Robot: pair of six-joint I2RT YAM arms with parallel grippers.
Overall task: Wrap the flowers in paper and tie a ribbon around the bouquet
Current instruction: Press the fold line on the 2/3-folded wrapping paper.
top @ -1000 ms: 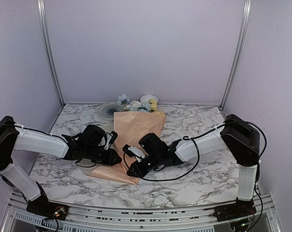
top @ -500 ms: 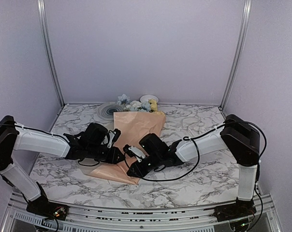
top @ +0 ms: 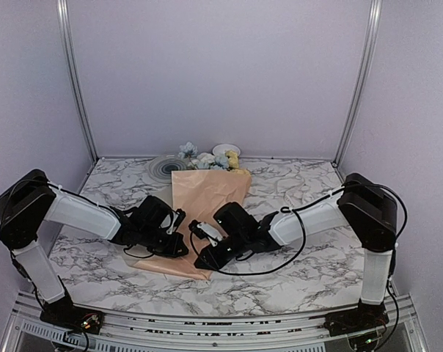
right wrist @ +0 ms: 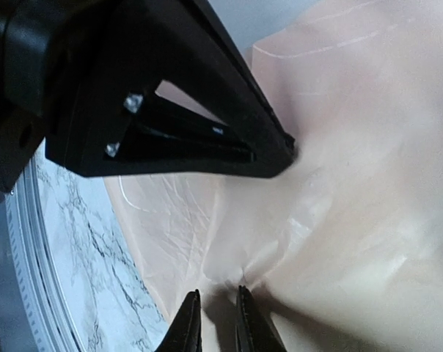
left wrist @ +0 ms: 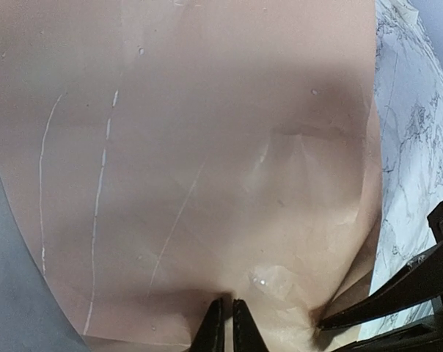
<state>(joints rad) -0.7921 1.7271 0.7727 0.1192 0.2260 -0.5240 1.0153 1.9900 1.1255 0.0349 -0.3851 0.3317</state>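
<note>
1. The paper [top: 207, 194] lies folded on the worktop [top: 302, 183], with the flowers [top: 210, 160] just past its far end.
2. The left tool [left wrist: 227, 324], fingers nearly together, pinches the paper's near part.
3. The right tool [right wrist: 215, 315], narrow, nips a paper fold beside it.

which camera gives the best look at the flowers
Top external: the flowers show as blue, white and yellow blooms just past the far edge of the paper. Both wrist views show none of them, just peach paper up close.
</note>
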